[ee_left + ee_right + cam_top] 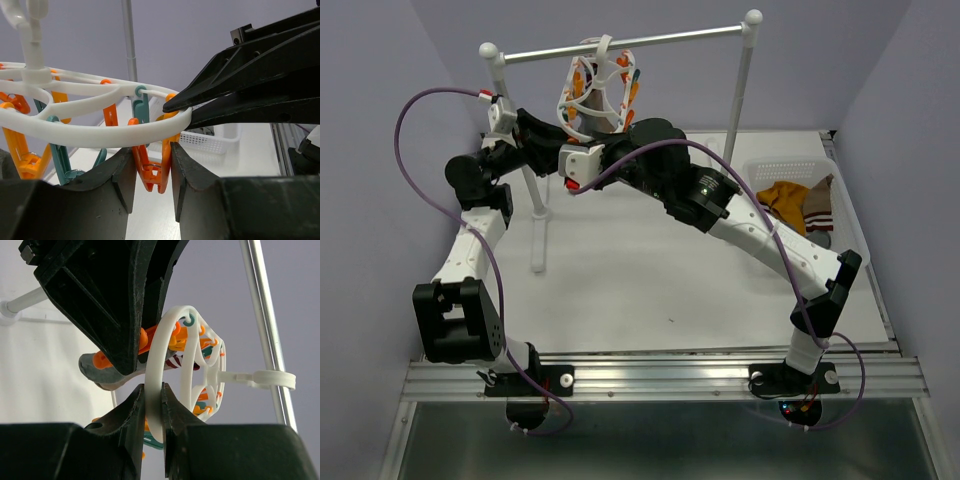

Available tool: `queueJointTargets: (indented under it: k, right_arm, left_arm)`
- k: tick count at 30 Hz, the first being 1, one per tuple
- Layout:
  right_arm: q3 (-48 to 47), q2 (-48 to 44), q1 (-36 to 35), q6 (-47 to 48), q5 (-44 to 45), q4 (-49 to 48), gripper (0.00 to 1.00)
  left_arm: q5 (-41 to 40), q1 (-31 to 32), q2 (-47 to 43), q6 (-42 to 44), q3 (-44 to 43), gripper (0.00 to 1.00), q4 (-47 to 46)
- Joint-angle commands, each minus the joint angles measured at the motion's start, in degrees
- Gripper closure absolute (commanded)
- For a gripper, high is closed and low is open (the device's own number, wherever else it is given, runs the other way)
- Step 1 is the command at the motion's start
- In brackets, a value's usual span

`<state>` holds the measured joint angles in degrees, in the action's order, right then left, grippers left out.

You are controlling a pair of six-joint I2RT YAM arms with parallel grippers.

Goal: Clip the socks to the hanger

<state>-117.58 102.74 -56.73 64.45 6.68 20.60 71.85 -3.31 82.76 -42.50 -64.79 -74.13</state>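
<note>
- Left gripper [150,155] is closed around an orange clip [152,172] (touched on both sides).
- Rim of the hanger [154,347] is pinched firmly by the right gripper [152,390].

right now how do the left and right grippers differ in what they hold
The left gripper has its jaws on an orange clip; the right gripper has its jaws on the hanger rim. The left gripper's jaws stand wider apart; the right gripper's are nearly together. Both are black and meet at the same side of the hanger.
</note>
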Motion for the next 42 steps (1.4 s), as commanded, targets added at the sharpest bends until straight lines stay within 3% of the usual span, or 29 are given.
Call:
queueJointTargets:
  k: [1, 13, 25, 26, 30, 33, 37, 42]
  right_arm:
    - [-2.04, 0.27, -0.49, -2.04, 2.46, -2.67, 0.99]
    - [-4.68, 1.94, -0.49, -4.33, 3.52, -3.02, 0.99]
    - [-2.92, 1.06, -0.49, -4.42, 4.83, -2.93, 0.99]
    - [-2.83, 0.97, -0.49, -4.42, 4.92, -2.93, 0.99]
    - [-2.04, 0.27, -0.49, -4.5, 4.66, -2.94, 0.99]
    - [-1.86, 0.27, -0.49, -4.59, 4.57, -2.93, 0.99]
    - [-2.04, 0.36, -0.49, -4.59, 4.4, -3.02, 0.99]
    - [-2.83, 0.71, -0.49, -5.9, 4.75, -3.11, 0.99]
  left_arm:
    - [-2.85, 0.24, -0.94, 0.22, 0.72, 0.58, -44.88]
    - [-9.71, 0.32, -4.71, 5.76, 6.7, 0.53, -44.88]
    - [-11.73, 0.24, -4.28, 4.53, 5.38, 0.44, -44.88]
    - [-11.65, 0.24, -4.1, 4.27, 4.86, 0.46, -44.88]
    - [-10.68, 0.32, -2.87, 2.95, 3.36, 0.81, -44.88]
    - [-11.47, 0.24, -2.69, 2.77, 3.53, 0.84, -44.88]
    - [-12.09, 0.24, -2.87, 3.04, 3.71, 1.0, -44.88]
    - [-12.26, 0.24, -3.66, 2.78, 4.59, 1.0, -44.88]
